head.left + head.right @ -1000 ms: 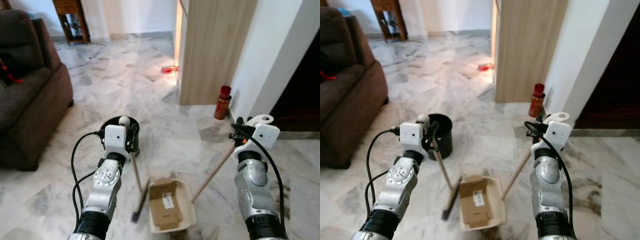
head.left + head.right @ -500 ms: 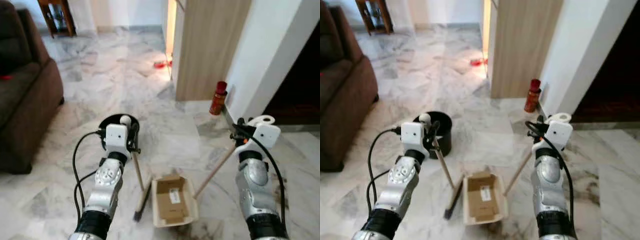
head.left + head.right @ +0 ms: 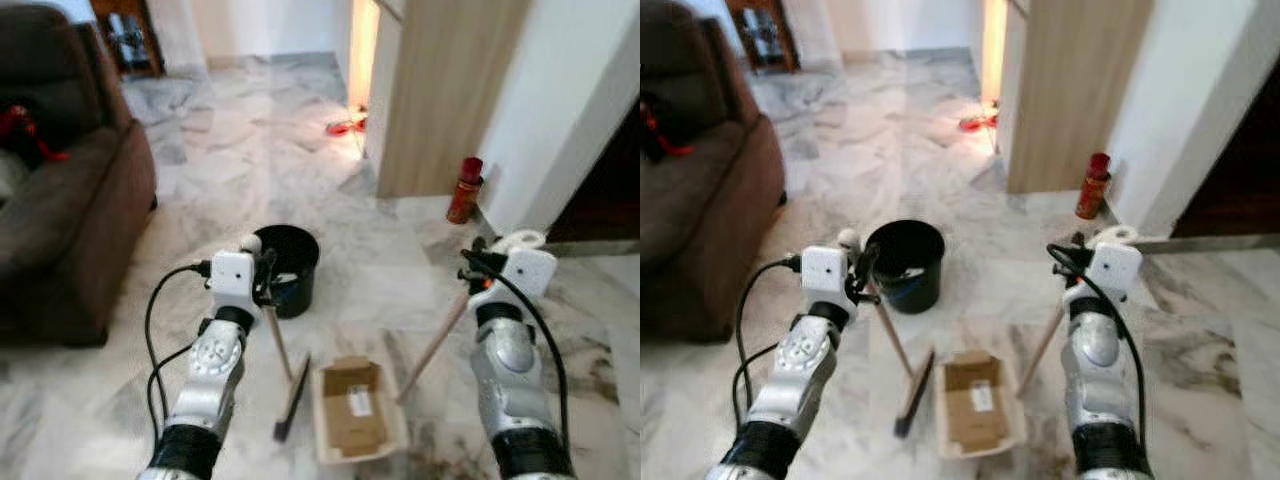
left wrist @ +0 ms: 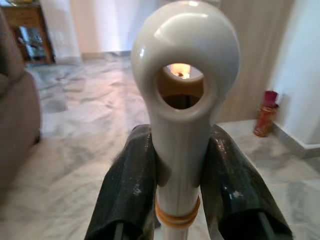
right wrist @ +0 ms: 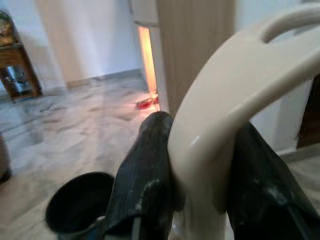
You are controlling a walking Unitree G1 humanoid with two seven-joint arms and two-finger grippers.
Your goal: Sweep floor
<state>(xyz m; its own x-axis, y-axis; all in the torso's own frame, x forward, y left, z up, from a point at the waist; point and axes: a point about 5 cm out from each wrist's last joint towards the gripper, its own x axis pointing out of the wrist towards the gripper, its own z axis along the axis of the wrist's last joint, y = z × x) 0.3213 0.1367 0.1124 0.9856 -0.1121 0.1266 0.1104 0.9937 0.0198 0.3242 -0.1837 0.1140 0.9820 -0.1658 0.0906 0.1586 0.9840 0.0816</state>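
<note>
Grey-veined white marble floor [image 3: 250, 170], black bucket [image 3: 286, 256], brown sofa [image 3: 60, 220], red can [image 3: 463, 189], cream dustpan [image 3: 358, 415].

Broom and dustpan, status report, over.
Left end effector shut on broom handle. Right end effector shut on dustpan handle. Cardboard piece sits in dustpan. Black bucket stands just ahead.

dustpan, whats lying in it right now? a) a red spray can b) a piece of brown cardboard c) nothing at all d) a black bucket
b: a flat piece of brown cardboard lies inside the dustpan, whose handle the right gripper holds, while the left gripper holds the broom beside it.
</note>
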